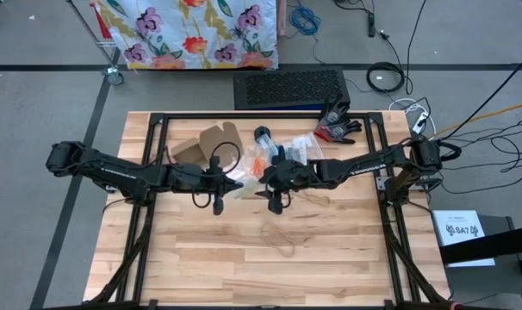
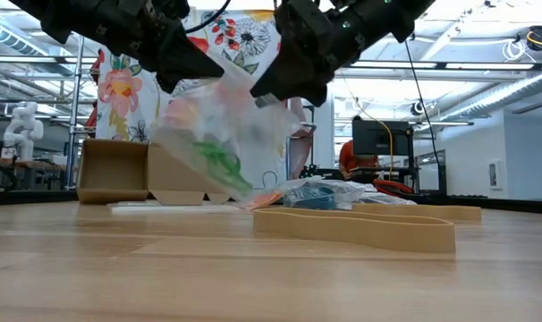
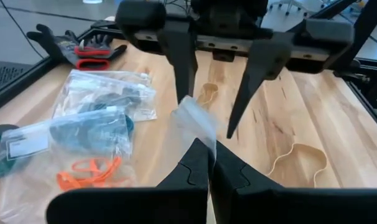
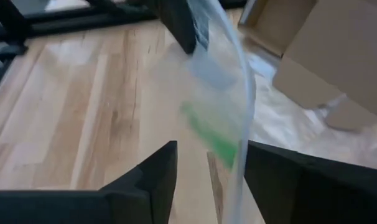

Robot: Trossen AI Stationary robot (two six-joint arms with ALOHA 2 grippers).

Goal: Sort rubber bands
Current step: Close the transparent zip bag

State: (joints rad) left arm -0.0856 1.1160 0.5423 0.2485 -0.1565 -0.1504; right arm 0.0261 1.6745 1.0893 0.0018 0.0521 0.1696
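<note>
The left tool [image 3: 210,163] is pinched shut on the top edge of a clear bag [image 2: 208,130], holding it up off the desk [image 1: 330,258] so it hangs free between the two arms. Held by one corner like this, the bag's mouth faces the right arm and its load settles to the bottom: green bands [image 2: 215,159] show through the plastic low in the bag, and again as a green smear in the right wrist view [image 4: 208,138].

The right tool [image 3: 212,93] stands part open, one finger on each side of the bag's upper edge. It touches nothing that I can make out. That spread suits either a fresh hold on the opposite lip, to pull the mouth open, or a reach inside; which is meant cannot be told.

The other bands lie where they can wait. Orange bands [image 3: 89,174] sit in a flat bag on the desk beside a bag of what look like dark blue ones [image 3: 89,127], though the plastic blurs them. Loose tan bands [image 3: 298,163] lie bare on the wood nearer the front edge, well apart from the bags, with another [image 3: 207,93] farther off. A cardboard box [image 2: 114,170] stands open to the left of the bags, probably as a bin for sorted items.
</note>
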